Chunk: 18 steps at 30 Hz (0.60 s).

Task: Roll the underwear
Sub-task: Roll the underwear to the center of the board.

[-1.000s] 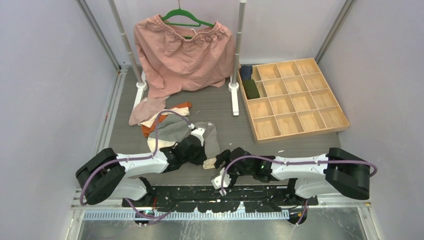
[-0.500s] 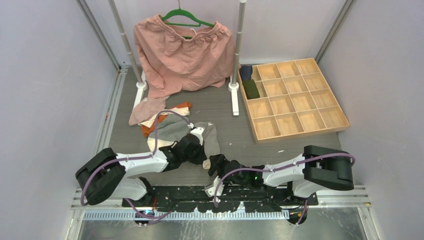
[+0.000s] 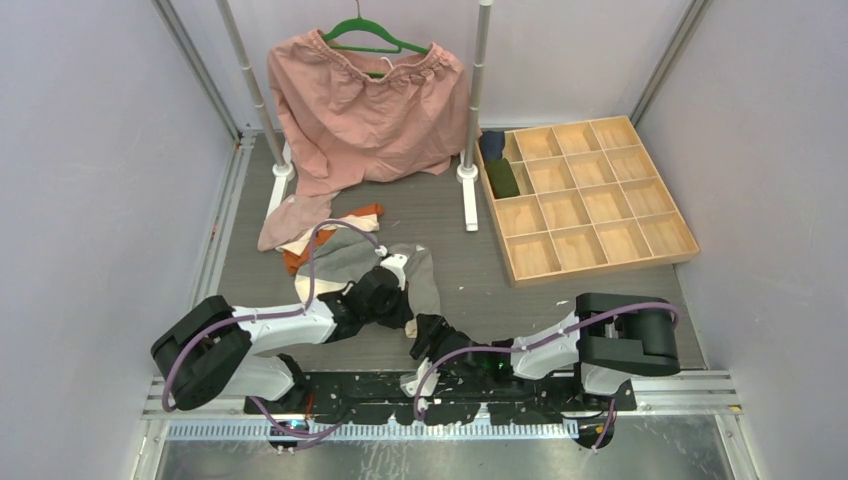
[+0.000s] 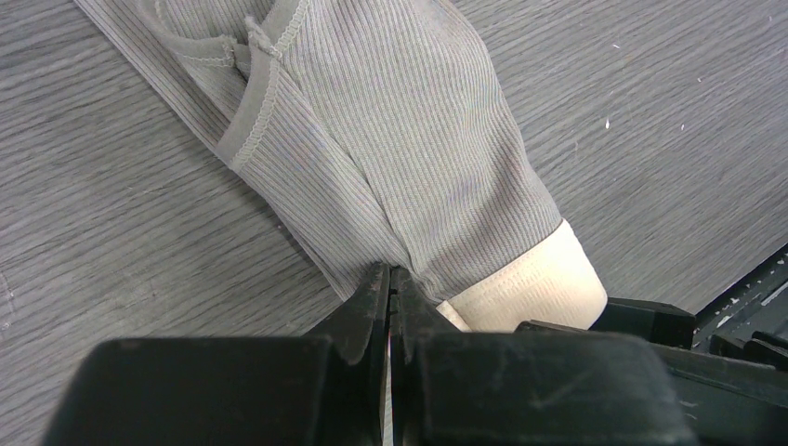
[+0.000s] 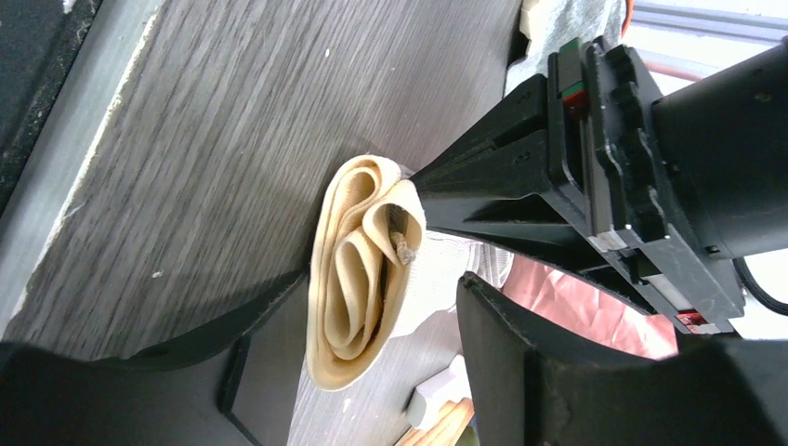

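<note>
The left end effector (image 4: 388,276) has its fingers pressed together, and their tips nip the lower edge of the grey underwear (image 4: 409,139) right where the ribbed grey cloth meets its cream waistband (image 4: 530,283), which pokes out at the lower right of the left wrist view. In the overhead view this end effector sits just left of centre in the lower half of the frame, on top of the cloth. The grey piece lies flat on the wood-grain worktop (image 3: 600,290) and runs up and away from it. The right end effector (image 5: 381,288) stands spread, with one finger on each side of the rolled end of the cream waistband. The roll shows as a loose spiral in the middle of the right wrist view. The lower-left finger (image 5: 269,325) lies just beside the roll or touches it; which of the two cannot be told. The other finger (image 5: 502,353) stands a little apart from it. More underwear (image 3: 300,235), in pink, orange and cream, lies in a heap up and to the left of the grey piece. A wooden tray (image 3: 580,245) sits at the right, with two dark rolls (image 3: 502,178) in its upper-left compartments.
</note>
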Each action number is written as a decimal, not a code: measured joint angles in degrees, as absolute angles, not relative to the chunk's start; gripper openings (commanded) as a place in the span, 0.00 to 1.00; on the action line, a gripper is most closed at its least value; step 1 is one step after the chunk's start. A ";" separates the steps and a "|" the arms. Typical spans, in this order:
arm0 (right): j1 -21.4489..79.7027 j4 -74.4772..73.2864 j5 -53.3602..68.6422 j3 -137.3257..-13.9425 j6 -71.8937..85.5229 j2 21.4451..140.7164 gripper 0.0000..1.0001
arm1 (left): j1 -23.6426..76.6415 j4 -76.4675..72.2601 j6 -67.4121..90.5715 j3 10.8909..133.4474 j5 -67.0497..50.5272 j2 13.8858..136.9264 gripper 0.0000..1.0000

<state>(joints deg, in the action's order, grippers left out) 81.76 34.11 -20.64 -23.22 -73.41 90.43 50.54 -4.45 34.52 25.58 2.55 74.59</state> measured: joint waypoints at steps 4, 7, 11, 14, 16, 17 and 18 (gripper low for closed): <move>82.35 34.26 -22.39 -23.75 -73.08 91.83 0.54 | 50.48 -4.47 34.52 25.58 2.37 74.63 0.01; 82.63 34.24 -23.75 -24.32 -72.10 93.03 0.42 | 50.43 -4.47 34.52 25.58 2.31 74.63 0.00; 82.91 34.00 -24.75 -24.43 -70.00 94.32 0.11 | 50.43 -4.47 34.52 25.58 2.31 74.63 0.00; 83.05 33.76 -25.47 -24.64 -67.61 94.78 0.01 | 50.37 -4.47 34.52 25.58 2.28 74.63 0.01; 83.15 33.32 -26.28 -25.19 -64.88 94.78 0.01 | 50.35 -4.47 34.52 25.58 2.26 74.59 0.01; 83.22 33.01 -26.74 -25.52 -63.35 94.78 0.01 | 50.33 -4.45 34.52 25.58 2.28 74.50 0.01; 83.31 32.47 -27.31 -26.02 -61.43 94.78 0.01 | 50.26 -4.27 34.50 25.58 2.33 74.35 0.01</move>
